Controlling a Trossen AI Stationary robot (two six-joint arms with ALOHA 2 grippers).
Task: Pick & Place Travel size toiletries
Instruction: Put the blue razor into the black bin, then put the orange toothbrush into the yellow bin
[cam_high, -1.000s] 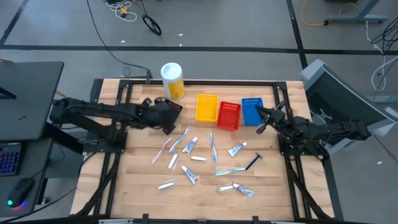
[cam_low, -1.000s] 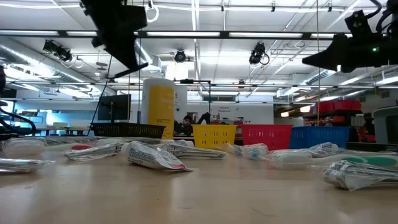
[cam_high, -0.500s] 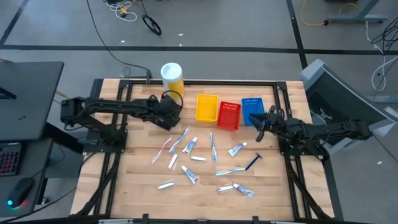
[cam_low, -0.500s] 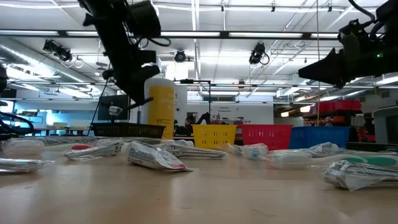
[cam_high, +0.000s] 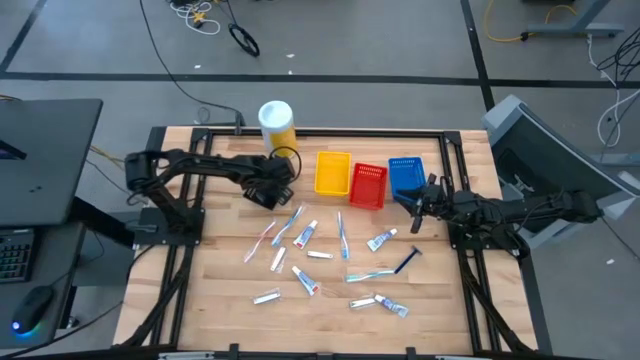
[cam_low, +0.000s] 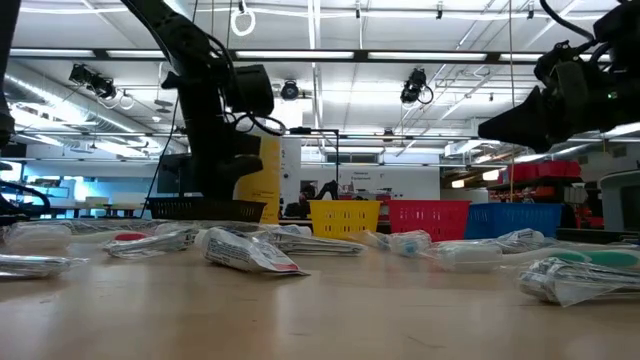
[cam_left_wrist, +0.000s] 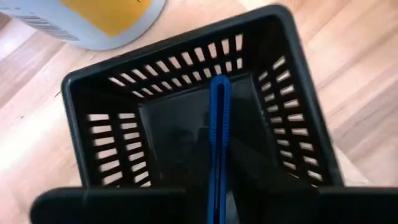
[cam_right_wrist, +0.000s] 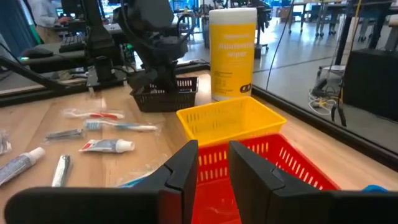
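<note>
The left gripper (cam_high: 272, 188) has come down over the black tray (cam_left_wrist: 193, 118) beside the tall yellow canister (cam_high: 277, 128), and its arm has pulled in toward the table; a second ago it was up higher and more to the left. The right gripper (cam_high: 413, 208) has slid a little away from the blue tray (cam_high: 404, 176) and toward the middle of the table. The left fingers (cam_left_wrist: 252, 177) sit close together with a thin blue razor (cam_left_wrist: 219, 140) between them, and the razor reaches down into the black tray. I cannot tell if the razor tip touches the tray floor. The right fingers (cam_right_wrist: 255, 171) stand a small way apart with nothing between them, up at the edge of the blue tray. The other toiletries (cam_high: 305, 236) lie spread out on the wooden table (cam_high: 220, 290): small white tubes, thin toothbrushes and one dark blue razor (cam_high: 405, 261). From above, the left gripper hides most of the black tray. In the low view the near tubes (cam_low: 245, 250) are blurry.
</note>
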